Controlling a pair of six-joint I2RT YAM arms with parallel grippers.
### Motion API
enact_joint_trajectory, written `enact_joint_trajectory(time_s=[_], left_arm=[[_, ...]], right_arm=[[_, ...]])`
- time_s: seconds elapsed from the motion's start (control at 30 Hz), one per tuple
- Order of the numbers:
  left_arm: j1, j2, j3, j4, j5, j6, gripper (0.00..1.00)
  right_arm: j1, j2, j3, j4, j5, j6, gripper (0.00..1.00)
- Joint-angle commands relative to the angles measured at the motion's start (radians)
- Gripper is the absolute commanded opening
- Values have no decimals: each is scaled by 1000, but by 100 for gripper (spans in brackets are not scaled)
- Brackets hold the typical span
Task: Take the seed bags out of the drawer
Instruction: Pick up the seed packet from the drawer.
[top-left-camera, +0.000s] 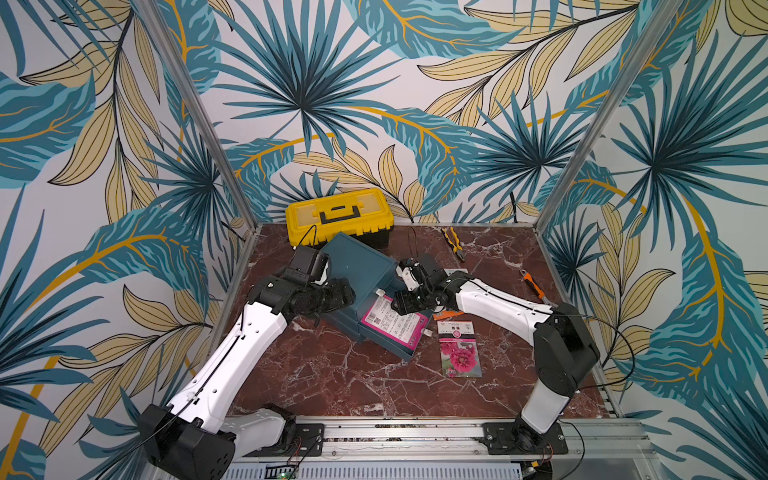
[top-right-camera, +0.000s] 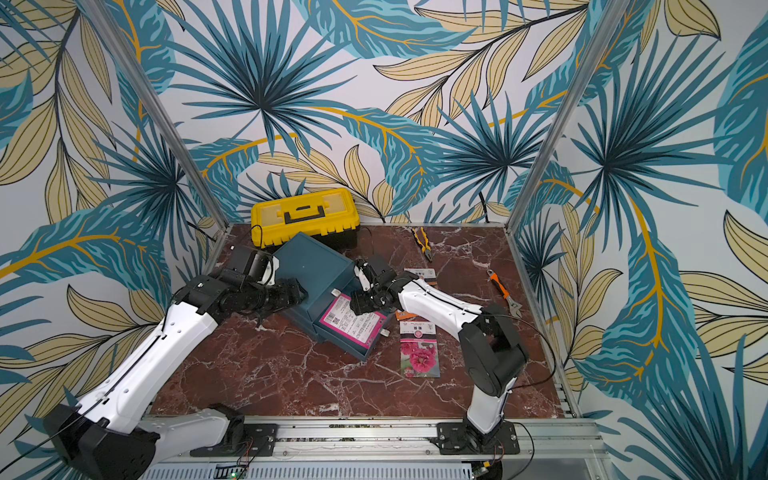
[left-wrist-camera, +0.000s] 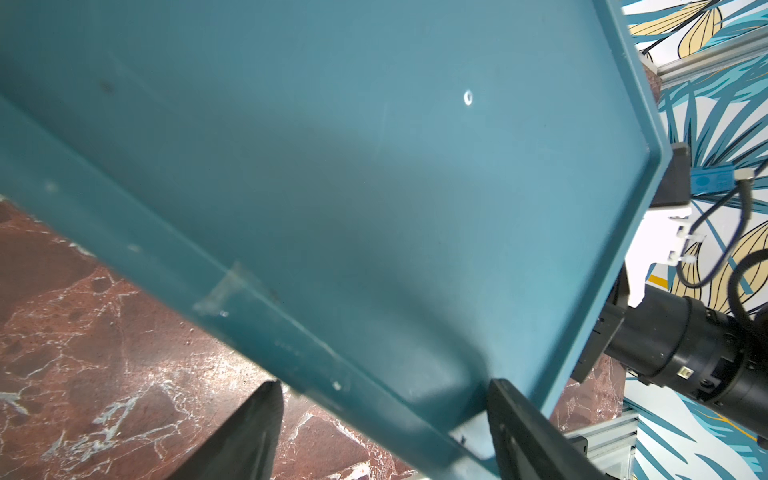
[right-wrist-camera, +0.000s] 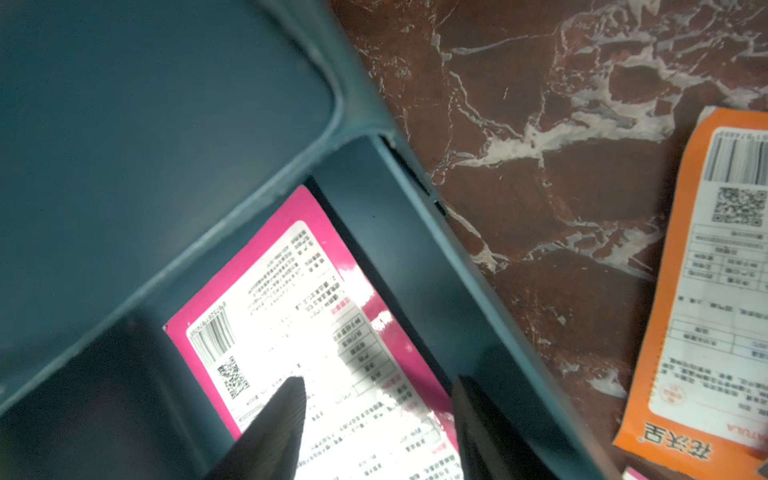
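Observation:
A teal drawer cabinet (top-left-camera: 357, 266) (left-wrist-camera: 374, 166) lies mid-table with its drawer (top-left-camera: 382, 347) pulled out toward the front. In the drawer a magenta seed bag (top-left-camera: 392, 322) (right-wrist-camera: 299, 316) lies flat, white label up. My right gripper (top-left-camera: 401, 305) (right-wrist-camera: 378, 382) hangs open just over that bag, nothing between its fingers. My left gripper (top-left-camera: 347, 293) (left-wrist-camera: 384, 382) is open at the cabinet's left edge, one finger on each side. On the table right of the drawer are a pink-flower bag (top-left-camera: 459, 351) and an orange bag (right-wrist-camera: 706, 291), the latter partly under my right arm.
A yellow toolbox (top-left-camera: 338, 218) stands behind the cabinet at the back wall. Yellow-handled pliers (top-left-camera: 454, 243) and an orange-handled wrench (top-left-camera: 534, 286) lie at the back right. Another seed bag (top-right-camera: 422, 274) shows behind my right arm. Metal frame posts mark the table's corners.

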Motion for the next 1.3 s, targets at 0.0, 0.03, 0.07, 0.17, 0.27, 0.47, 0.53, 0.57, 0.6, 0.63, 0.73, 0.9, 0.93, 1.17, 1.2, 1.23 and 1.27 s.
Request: enact_joint_trajectory(time_s=[0.0,0.03,0.07,0.17,0.27,0.47,0.53,0.57,0.6,0.63,0.73,0.9,0.93,1.17,1.2,1.23,1.27], left_arm=[[-3,-13,-7,-40,-13,12,81],[-3,-14,-7,-41,-13,10,81],[-2,-14,-7,-40,-11,11,81],[-2,-14,-5,-40,-11,11,81],[-3,-15,-2,-43,-12,12,81],[-3,-16,-1,-45,-13,13,81],[-2,-16,-1,-45,-12,13,81],[-2,-16,-1,-44,-12,14,81],[-2,-16,0,-46,-12,13,81],[-3,-16,1,-45,-12,14,81],[-3,-16,1,-45,-13,13,81],[-2,-14,-2,-45,-12,15,81],[-3,-14,-1,-45,-12,15,81],[-3,-12,-2,-45,-13,15,81],[-2,-13,-2,-46,-12,15,81],[-2,-12,-2,-46,-12,15,81],[-2,-13,-2,-47,-12,15,81]], right_arm=[[5,-21,-10,-3,28,9,61],[5,-15,-4,-12,32,7,61],[5,-10,0,-17,35,6,61],[6,0,-2,-24,41,3,62],[8,10,-6,-24,34,8,62],[17,21,-6,-21,33,13,62],[18,24,-4,-21,34,15,62],[20,23,-5,-20,38,15,62],[21,24,-6,-19,40,15,62],[22,24,-10,-16,42,19,62],[25,24,-17,-9,50,26,62],[26,28,-23,-8,63,29,62],[25,28,-25,-7,68,30,62],[25,23,-32,0,93,36,62],[26,20,-32,2,95,36,63],[26,18,-34,4,98,36,63],[26,15,-34,5,104,36,63]])
